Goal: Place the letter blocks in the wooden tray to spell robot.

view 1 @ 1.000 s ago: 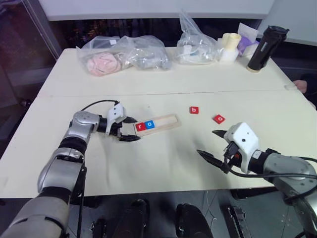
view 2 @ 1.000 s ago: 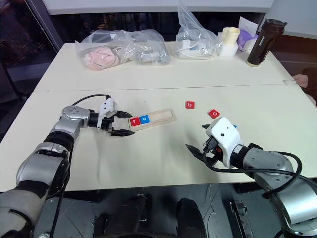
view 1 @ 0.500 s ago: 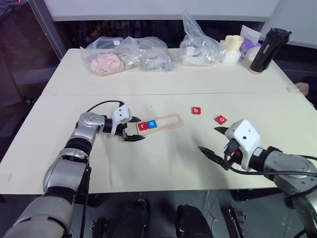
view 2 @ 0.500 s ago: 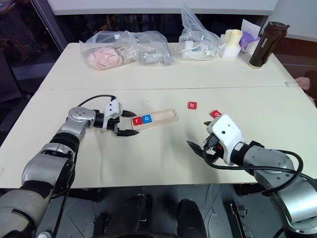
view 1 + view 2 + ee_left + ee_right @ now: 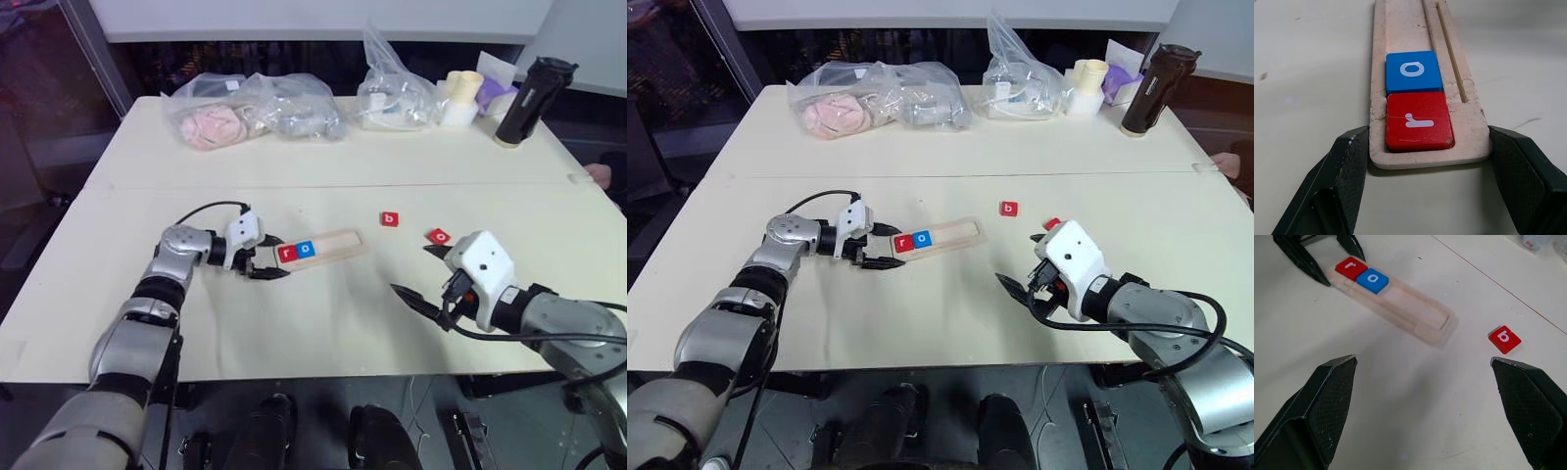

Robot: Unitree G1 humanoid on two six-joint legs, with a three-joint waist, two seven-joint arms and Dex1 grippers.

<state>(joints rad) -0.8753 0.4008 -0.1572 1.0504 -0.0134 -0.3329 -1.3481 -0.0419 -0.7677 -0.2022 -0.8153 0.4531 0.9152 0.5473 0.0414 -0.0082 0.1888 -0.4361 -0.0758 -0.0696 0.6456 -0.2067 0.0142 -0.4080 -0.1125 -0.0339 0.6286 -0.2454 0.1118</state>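
The wooden tray (image 5: 338, 241) lies slanted at mid-table. At its left end sit a red "r" block (image 5: 1418, 122) and, beside it, a blue "o" block (image 5: 1413, 71). My left gripper (image 5: 277, 258) is shut on that end of the tray, one finger against each long side. A red "b" block (image 5: 390, 219) and a red "o" block (image 5: 438, 236) lie loose on the table to the tray's right. My right gripper (image 5: 411, 270) hovers open and holds nothing, just in front of the red "o" block. The tray's right part is bare.
Clear plastic bags (image 5: 250, 113) with soft items line the table's back, beside another bag (image 5: 397, 93), pale cups (image 5: 457, 93) and a black bottle (image 5: 529, 98) at the back right. A seam (image 5: 333, 186) crosses the table behind the tray.
My left gripper has closed from open onto the tray's left end and shifted slightly right. The right gripper stays where it was, open.
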